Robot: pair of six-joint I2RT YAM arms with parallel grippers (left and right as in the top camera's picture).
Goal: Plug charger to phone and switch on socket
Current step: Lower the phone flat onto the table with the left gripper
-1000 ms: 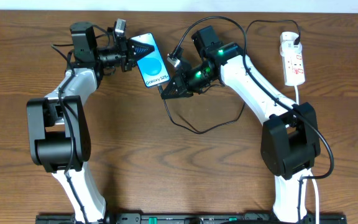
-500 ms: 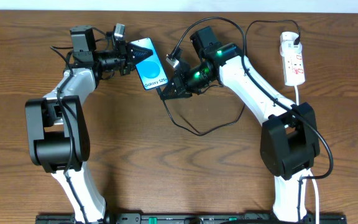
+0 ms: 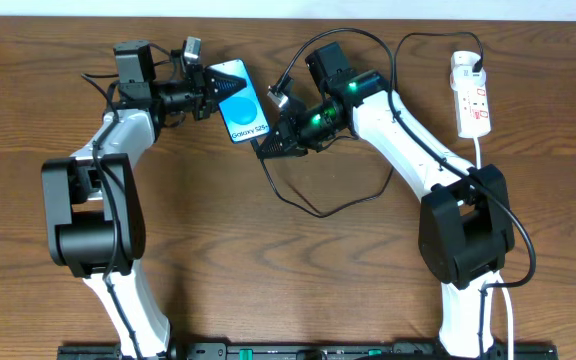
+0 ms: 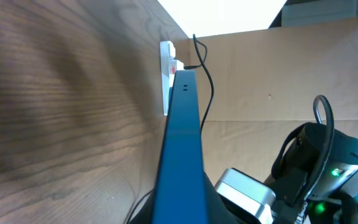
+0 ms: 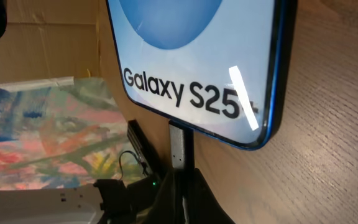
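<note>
The phone (image 3: 242,101) shows its blue screen and "Galaxy S25" text. It is held off the table at the back, with my left gripper (image 3: 208,93) shut on its left edge. In the left wrist view the phone (image 4: 180,130) runs edge-on away from my left gripper (image 4: 185,214). My right gripper (image 3: 268,146) is shut on the charger's connector (image 5: 180,149), whose tip meets the bottom edge of the phone (image 5: 191,56). Whether it sits in the port I cannot tell. The charger cable (image 3: 318,208) loops over the table. The white socket (image 3: 471,95) lies at the far right.
The socket's thick white cord (image 3: 480,150) runs down toward the right arm's base (image 3: 465,235). The left arm's base (image 3: 194,353) stands at the left. Brown cardboard (image 4: 260,74) rises beyond the table's far edge, and the socket (image 4: 166,68) lies ahead of the phone in the left wrist view.
The phone and both grippers have barely moved. Both grips are unchanged.
</note>
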